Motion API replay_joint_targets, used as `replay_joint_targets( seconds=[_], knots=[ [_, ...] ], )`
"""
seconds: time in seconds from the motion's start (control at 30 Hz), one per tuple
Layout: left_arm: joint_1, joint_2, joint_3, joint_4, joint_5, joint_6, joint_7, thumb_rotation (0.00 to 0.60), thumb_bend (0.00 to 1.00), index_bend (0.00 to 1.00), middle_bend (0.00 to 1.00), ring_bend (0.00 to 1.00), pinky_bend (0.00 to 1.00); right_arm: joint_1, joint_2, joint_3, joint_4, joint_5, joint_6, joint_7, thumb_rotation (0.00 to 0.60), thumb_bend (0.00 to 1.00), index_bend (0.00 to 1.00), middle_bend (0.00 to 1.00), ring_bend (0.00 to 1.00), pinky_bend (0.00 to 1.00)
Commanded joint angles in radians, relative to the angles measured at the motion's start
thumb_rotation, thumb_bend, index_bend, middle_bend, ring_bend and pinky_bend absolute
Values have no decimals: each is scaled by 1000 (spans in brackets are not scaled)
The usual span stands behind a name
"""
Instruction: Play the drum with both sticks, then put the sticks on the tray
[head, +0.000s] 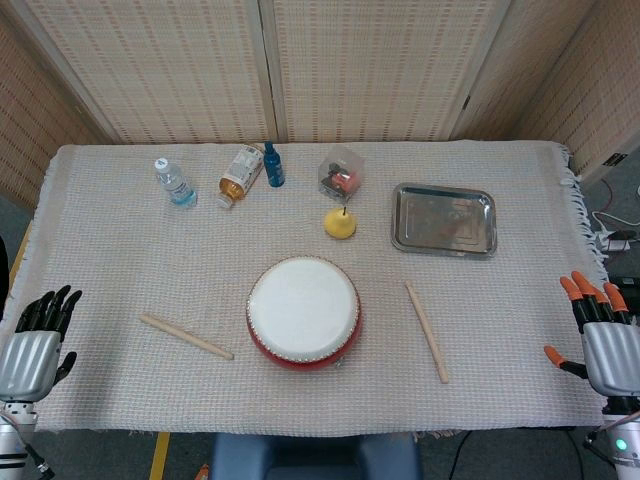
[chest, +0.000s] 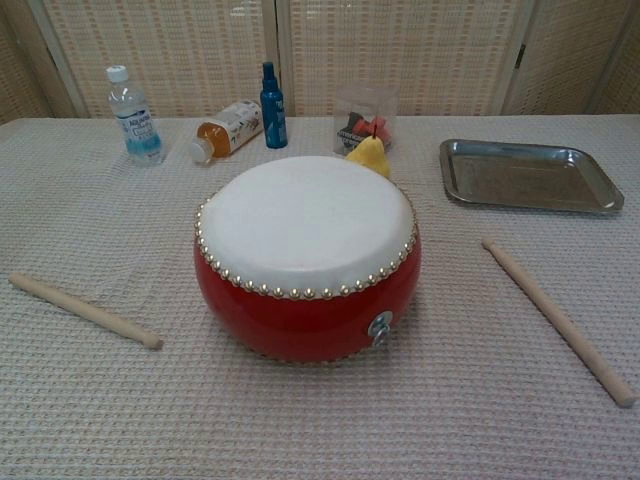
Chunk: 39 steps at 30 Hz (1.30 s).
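- Starting point: nothing is held. Your left hand (head: 38, 340) sits over the table by its left edge, fingers apart and empty; your right hand (head: 598, 335) sits off the right edge, likewise spread and empty.
- Drum (head: 303, 311): red body, white skin, near the middle of the front edge.
- Left stick (head: 186, 336): flat on the cloth left of the drum, well apart from it, angled with its far end toward the left edge.
- Right stick (head: 427, 331): flat on the cloth right of the drum, running front to back.
- Tray (head: 444, 219): metal, toward the back right corner, nothing in it.
- Along the back edge: water bottle (head: 174, 183), orange bottle (head: 238, 175) on its side, blue bottle (head: 273, 165), clear box (head: 341, 173), yellow pear (head: 340, 222).
- Step in hand, as judged: picking up both sticks. Bring each hand in low over its own stick, close around the end furthest from the drum, and lift level so the striking end stays free.
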Motion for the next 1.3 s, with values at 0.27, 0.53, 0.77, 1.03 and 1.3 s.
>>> replay_joint_targets(
  seconds=[0.27,0.53,0.77,1.03,1.3],
  knots=[
    [-1,-3,3,11,23,14,-10,600,248,33,2,11,111,-4,2,0,5,-14,16,6,600,139,0,0,0,0],
    [-60,6,17,23,117,-40,-56,600,327,177,101,67,139,-4,5,0,11,-33,29,25,600,139,0,0,0,0],
    [-162,-22,24,38,188,-155,-102,600,372,240,144,100,163,8,17,1,-1,-63,30,25,600,138,0,0,0,0],
    [-247,-131,34,93,175,-287,-105,600,401,294,147,105,175,11,35,-1,-29,-79,35,11,600,138,0,0,0,0],
    [-281,-252,32,163,106,-355,-70,600,400,311,147,101,150,9,40,-5,-42,-85,38,9,600,139,0,0,0,0]
  ],
)
